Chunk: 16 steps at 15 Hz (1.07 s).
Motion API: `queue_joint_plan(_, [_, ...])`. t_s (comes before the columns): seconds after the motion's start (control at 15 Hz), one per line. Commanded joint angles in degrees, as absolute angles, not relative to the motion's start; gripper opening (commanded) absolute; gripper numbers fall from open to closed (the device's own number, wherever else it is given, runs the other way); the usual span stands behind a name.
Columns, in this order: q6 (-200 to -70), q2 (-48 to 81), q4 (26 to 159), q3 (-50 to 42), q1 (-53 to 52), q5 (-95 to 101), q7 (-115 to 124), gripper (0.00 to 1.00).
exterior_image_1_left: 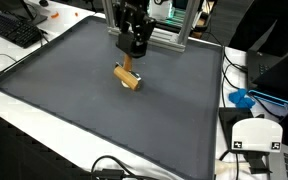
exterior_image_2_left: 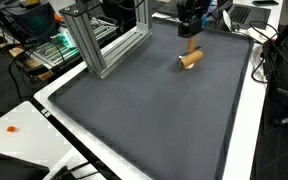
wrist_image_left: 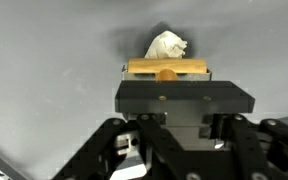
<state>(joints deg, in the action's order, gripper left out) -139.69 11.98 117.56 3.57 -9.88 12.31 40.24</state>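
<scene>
My gripper (exterior_image_1_left: 133, 48) hangs over the far part of a dark grey mat (exterior_image_1_left: 94, 110), also seen in an exterior view (exterior_image_2_left: 191, 32). It appears shut on a light wooden block (exterior_image_1_left: 126, 67) that points down from the fingertips (exterior_image_2_left: 192, 45). The lower wooden part (exterior_image_1_left: 132, 83) rests on or just above the mat (exterior_image_2_left: 190, 60); I cannot tell if it is a separate piece. In the wrist view the black jaws (wrist_image_left: 170, 84) sit close together with the wooden block (wrist_image_left: 169, 68) at their tips. A white crumpled object (wrist_image_left: 166, 45) lies just beyond it.
An aluminium frame (exterior_image_1_left: 170, 36) stands at the mat's far edge, close to the gripper (exterior_image_2_left: 106, 45). A keyboard (exterior_image_1_left: 14, 28) lies off one corner. A white device (exterior_image_1_left: 254, 134) and a blue item (exterior_image_1_left: 242, 98) sit beside the mat, with cables along its edges.
</scene>
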Motion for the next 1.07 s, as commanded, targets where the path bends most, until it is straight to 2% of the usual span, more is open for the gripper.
queue_joint_plan(0.0, [-134.82, 12.16, 116.52, 3.21, -10.36, 7.89, 45.67, 0.29])
queue_joint_plan(1.0, [-132.14, 12.40, 116.98, 4.17, -10.40, 0.81, 54.44, 0.29])
